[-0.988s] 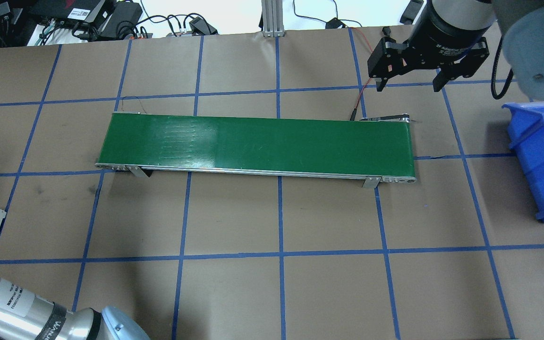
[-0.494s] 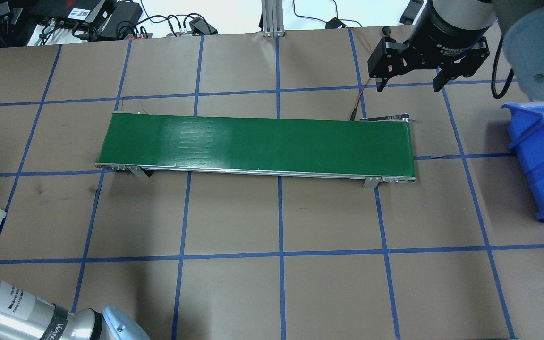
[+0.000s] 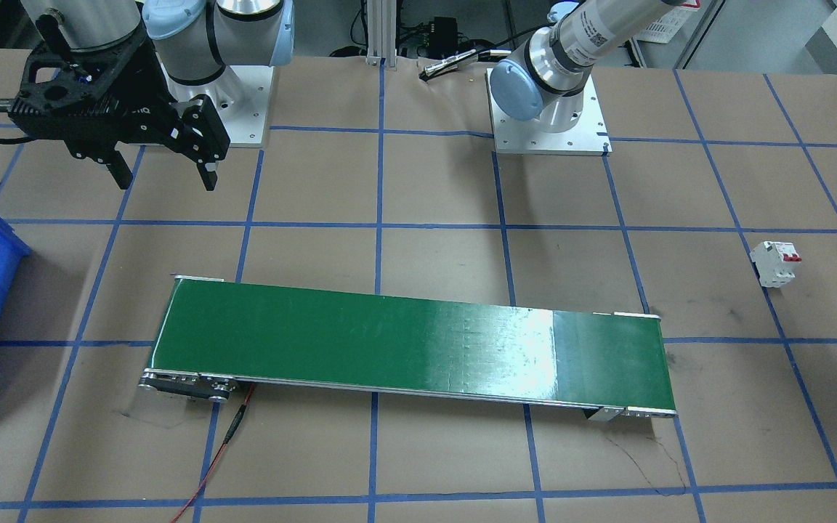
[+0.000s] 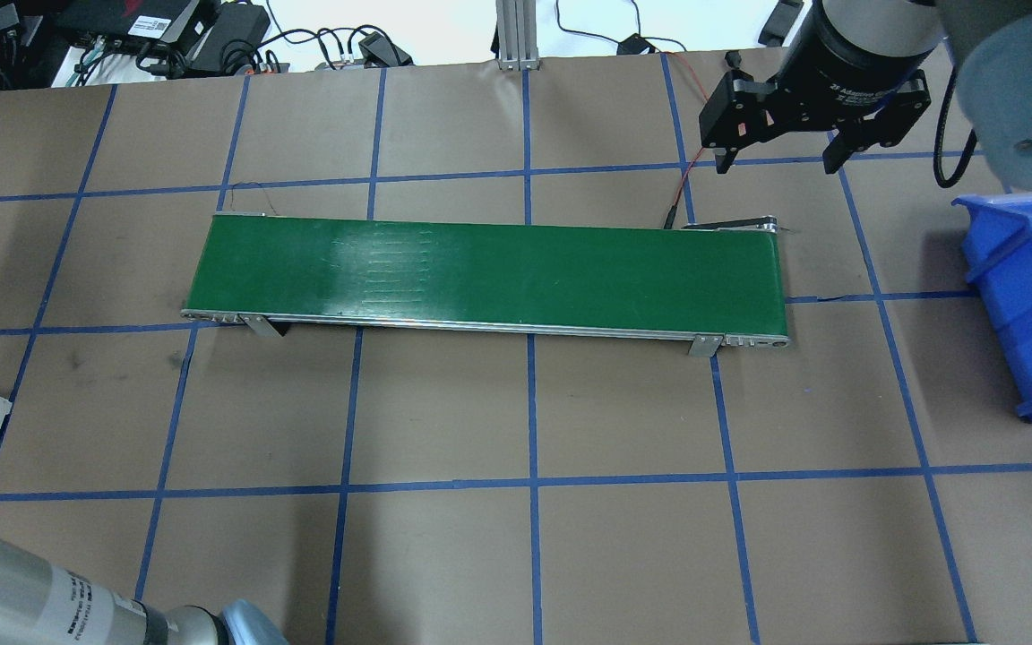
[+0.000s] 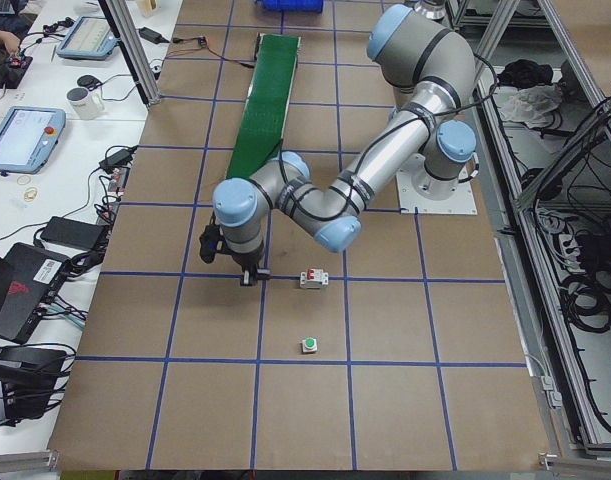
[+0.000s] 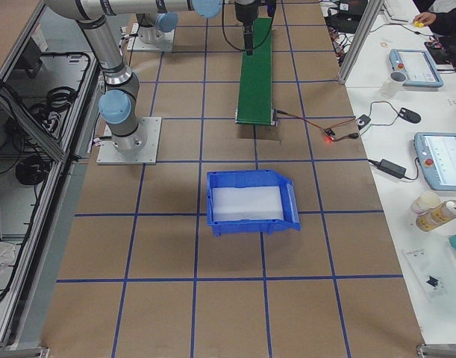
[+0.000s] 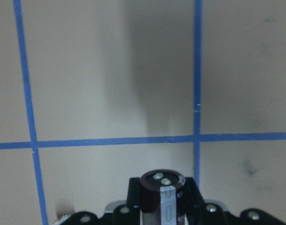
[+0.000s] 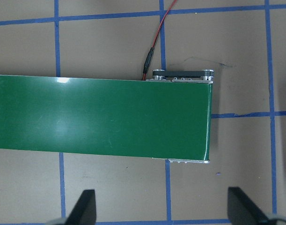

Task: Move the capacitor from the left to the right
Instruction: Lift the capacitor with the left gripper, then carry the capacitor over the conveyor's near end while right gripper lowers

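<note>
The capacitor (image 7: 162,190) is a dark brownish-black cylinder with a pale stripe down its side and two small silvery terminals on its round end face. It sits gripped between the black fingers (image 7: 134,186) of the left gripper (image 7: 163,199), terminal end pointing outward, over the brown table (image 7: 96,84) near a crossing of blue tape lines.

We log a brown paper-covered table (image 4: 444,555), gridded with blue tape lines (image 4: 531,403). Beside it, a white side bench (image 6: 455,112) carries grey touchscreen tablets (image 6: 442,160) and a white mug (image 5: 82,100). A slanting aluminium frame post (image 5: 130,45) rises at the table edge. Light even, shadows soft
</note>
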{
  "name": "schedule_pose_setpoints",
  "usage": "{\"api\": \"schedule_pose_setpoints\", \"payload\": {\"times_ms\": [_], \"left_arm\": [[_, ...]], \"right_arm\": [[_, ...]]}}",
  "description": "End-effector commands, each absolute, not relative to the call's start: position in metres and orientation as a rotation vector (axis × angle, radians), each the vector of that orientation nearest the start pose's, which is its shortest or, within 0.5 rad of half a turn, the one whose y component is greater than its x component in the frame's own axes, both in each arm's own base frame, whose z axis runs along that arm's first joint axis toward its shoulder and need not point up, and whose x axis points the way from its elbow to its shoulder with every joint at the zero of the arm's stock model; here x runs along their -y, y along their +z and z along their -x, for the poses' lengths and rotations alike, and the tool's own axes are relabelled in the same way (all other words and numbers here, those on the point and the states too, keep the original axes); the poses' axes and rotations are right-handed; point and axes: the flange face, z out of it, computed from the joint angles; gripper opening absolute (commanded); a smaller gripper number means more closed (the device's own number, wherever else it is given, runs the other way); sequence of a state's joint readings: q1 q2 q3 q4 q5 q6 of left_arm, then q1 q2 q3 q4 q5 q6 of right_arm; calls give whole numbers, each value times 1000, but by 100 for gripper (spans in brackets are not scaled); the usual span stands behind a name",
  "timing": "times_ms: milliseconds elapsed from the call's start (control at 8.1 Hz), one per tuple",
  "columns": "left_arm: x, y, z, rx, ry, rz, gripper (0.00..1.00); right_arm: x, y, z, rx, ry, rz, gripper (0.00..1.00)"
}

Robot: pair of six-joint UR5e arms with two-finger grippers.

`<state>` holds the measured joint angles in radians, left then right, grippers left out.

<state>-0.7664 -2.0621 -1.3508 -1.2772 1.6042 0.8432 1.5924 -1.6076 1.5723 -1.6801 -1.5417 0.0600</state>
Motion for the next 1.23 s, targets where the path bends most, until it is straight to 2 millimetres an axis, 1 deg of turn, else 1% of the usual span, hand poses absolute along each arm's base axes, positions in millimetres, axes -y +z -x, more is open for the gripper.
{"api": "schedule_pose_setpoints", "payload": {"times_ms": [0,123,247,370,494,617,741,864,988,1111], "left_arm": [[609,381,-257,-3084,96,-42,0],[613,392,-212,-3087,147,-9,0],[622,400,-168,-3078,133,1,0],[632,401,-119,-3073,124,-52,0],[638,402,-73,-3076,113,-62,0],[642,400,-43,-3078,101,-73,0],[644,395,-30,-3092,104,-90,0],[647,386,-27,-3132,108,-107,0],[644,373,-25,-3140,143,-112,0],[644,354,-25,-3140,144,-108,0]], "right_arm": [[486,517,-147,-3098,-222,-61,100],[486,517,-147,-3098,-222,-63,100],[486,517,-147,-3098,-222,-63,100],[486,517,-147,-3098,-222,-63,100],[486,517,-147,-3098,-222,-63,100],[486,517,-146,-3101,-222,-64,100],[486,513,-146,-3102,-215,-64,100],[486,516,-145,-3110,-226,-60,100],[487,515,-143,-3108,-226,-74,100],[487,513,-143,-3109,-202,-72,100]]}}
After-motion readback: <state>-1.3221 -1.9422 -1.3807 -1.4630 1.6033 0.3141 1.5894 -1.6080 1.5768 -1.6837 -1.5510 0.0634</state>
